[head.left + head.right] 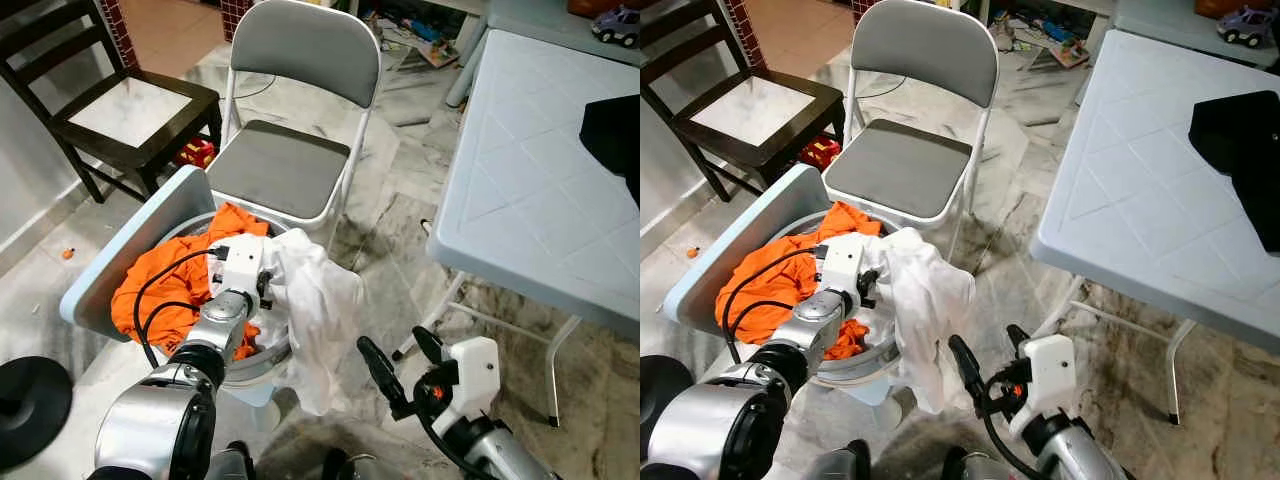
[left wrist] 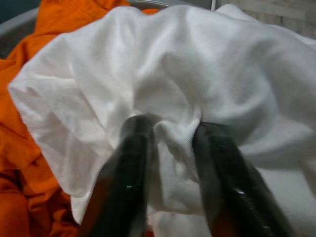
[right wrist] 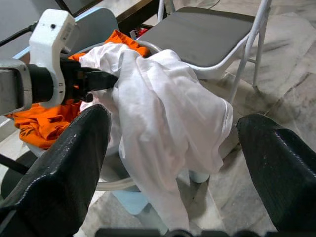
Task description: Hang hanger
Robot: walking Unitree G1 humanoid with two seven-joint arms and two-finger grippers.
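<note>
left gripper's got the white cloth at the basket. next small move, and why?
Probably lift the left gripper straight up. Its fingers are pinched on a fold of the white garment, which drapes over the rim of the laundry basket beside the orange clothes. The right gripper waits open nearby.

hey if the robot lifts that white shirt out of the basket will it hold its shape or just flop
Probably flop: the white shirt already drapes limply over the basket rim. It bunches between the left gripper jaws, so it seems thin, light. Hanging folds might drag the orange clothes.
</note>
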